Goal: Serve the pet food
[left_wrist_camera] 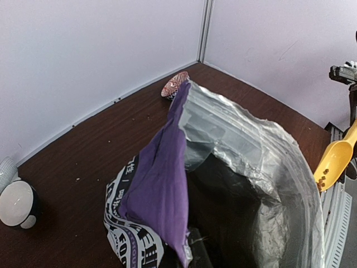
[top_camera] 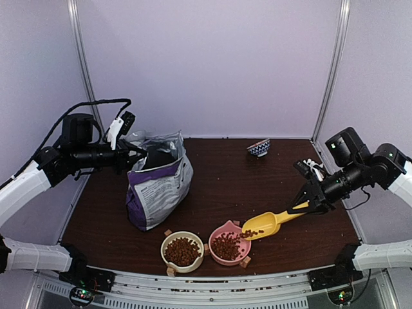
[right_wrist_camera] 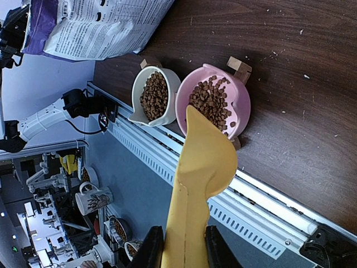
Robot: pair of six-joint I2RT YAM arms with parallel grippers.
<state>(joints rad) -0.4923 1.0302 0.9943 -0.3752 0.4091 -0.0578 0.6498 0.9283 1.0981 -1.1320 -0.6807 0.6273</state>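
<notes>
Top external: pour step, R gripper [top_camera: 308, 205] pinches yellow scoop [top_camera: 267, 224] handle, tipping pet food [top_camera: 225, 246] into pink bowl [top_camera: 239, 258]; L gripper [top_camera: 136, 154] pinched on bag [top_camera: 158, 190] rim; next prob needs more tilt to empty scoop.

Yellow scoop [top_camera: 262, 225] (in right hand [top_camera: 302, 209]) over pink bowl [top_camera: 229, 262].

Lilac walls [top_camera: 212, 64], dk brown table [top_camera: 225, 174].
</notes>
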